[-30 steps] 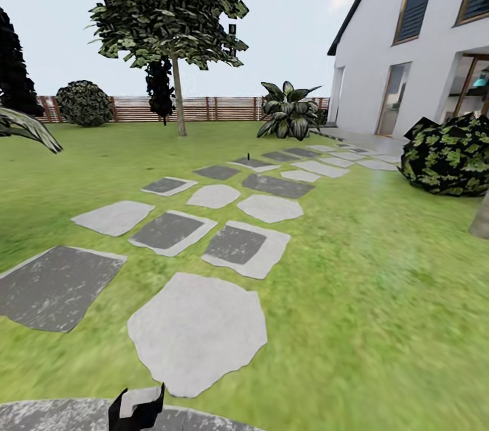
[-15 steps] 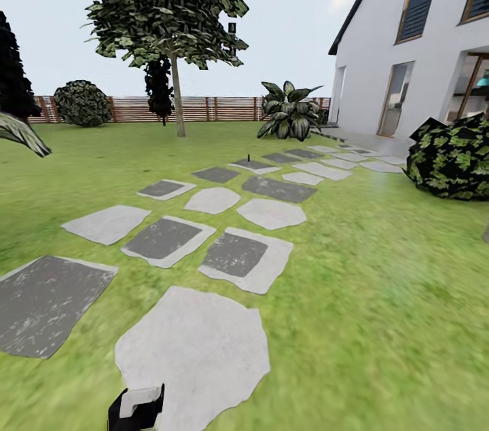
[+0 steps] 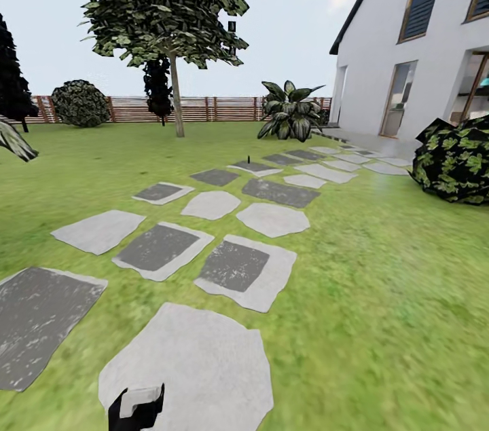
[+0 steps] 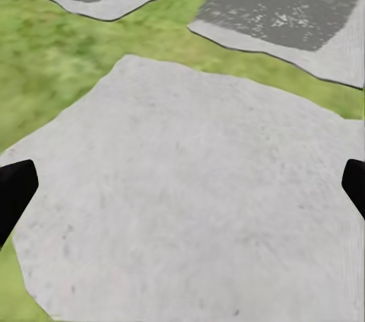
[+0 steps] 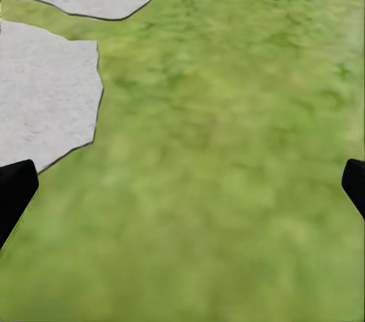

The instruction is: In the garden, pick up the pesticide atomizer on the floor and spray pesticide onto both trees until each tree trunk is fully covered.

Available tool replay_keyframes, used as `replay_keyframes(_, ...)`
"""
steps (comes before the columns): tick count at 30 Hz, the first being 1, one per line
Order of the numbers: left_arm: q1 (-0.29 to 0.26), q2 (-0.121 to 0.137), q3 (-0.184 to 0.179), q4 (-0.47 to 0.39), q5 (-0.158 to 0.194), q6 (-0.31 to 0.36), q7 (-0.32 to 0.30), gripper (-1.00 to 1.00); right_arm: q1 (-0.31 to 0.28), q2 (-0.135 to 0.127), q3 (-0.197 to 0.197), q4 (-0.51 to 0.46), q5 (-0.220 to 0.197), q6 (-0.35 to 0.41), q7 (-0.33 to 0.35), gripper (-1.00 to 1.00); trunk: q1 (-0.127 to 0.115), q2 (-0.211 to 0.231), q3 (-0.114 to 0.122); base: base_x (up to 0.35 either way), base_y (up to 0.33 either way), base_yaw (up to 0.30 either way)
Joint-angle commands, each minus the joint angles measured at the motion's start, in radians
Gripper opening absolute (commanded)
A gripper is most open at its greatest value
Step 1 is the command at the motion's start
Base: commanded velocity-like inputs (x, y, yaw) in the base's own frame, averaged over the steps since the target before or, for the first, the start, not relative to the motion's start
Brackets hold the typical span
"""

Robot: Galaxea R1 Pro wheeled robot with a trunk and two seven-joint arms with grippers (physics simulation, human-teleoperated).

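I stand on the lawn of the garden [image 3: 380,268]. One tree [image 3: 159,3] with dark green blocky leaves and a straight beige trunk [image 3: 177,98] rises far ahead near the fence. A tiny dark upright thing [image 3: 248,159] stands by a far stepping stone, too small to tell whether it is the pesticide atomizer. My left gripper [image 4: 182,192] hangs open over a large pale stone [image 4: 190,200], with nothing between its black fingertips [image 4: 15,192]. My right gripper [image 5: 182,192] is open over bare grass [image 5: 228,147]. A black and pale piece of my left arm [image 3: 136,407] shows low in the head view.
A path of grey stepping stones [image 3: 238,268] runs ahead toward the white house [image 3: 421,44]. A leafy bush [image 3: 455,159] sits at the right and a broad-leaf plant [image 3: 291,112] near the house corner. The slat fence [image 3: 217,108], a round bush [image 3: 81,103] and a near-black tree [image 3: 157,88] close the back.
The whole head view has shifted as the camera moved forward: the stones slid nearer and leftward, and the grey circle at the bottom and a trunk at the right edge left the picture.
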Motion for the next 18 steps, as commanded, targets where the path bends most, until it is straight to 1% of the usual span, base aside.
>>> replay_keyframes(1, 0.000, 0.000, 0.000, 0.000, 0.000, 0.000, 0.000, 1.00, 0.000, 0.000, 0.000, 0.000, 0.001, 0.000, 0.000, 1.00, 0.000, 0.000, 0.000, 0.339, 0.000, 0.000)
replay_keyframes(18, 0.000, 0.000, 0.000, 0.001, 0.000, 0.000, 0.000, 1.00, 0.000, 0.001, 0.001, 0.000, 0.006, 0.000, 0.001, 1.00, 0.000, 0.000, 0.000, 0.339, 0.000, 0.000)
